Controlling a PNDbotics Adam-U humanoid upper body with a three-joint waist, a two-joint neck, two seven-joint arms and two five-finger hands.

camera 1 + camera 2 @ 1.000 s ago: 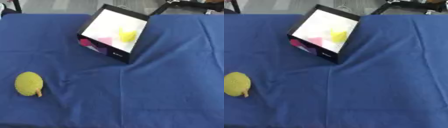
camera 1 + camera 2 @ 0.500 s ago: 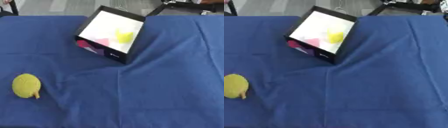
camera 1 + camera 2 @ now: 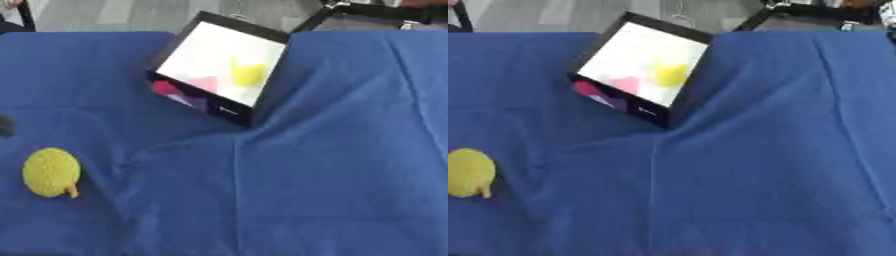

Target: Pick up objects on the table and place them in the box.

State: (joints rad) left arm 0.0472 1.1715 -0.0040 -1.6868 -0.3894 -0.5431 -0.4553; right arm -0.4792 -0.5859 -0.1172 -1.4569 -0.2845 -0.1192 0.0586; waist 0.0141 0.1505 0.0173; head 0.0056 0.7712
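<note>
Dark shape (image 3: 5, 125) cut off at left edge

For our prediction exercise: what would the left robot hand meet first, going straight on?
Cannot tell: only a dark sliver, perhaps that hand, shows at the left edge, direction unclear. The yellow fruit lies nearest.

Likely a lab or test room. A blue cloth (image 3: 332, 175) covers the surface. Behind it lie grey floor (image 3: 131, 12) and black equipment frames (image 3: 798, 12).

— What covers your worktop?
— A blue cloth (image 3: 332, 165), creased in long folds down the middle and right.
— And past your far edge?
— Grey floor (image 3: 131, 12) and a black frame (image 3: 798, 12) at top right.
</note>
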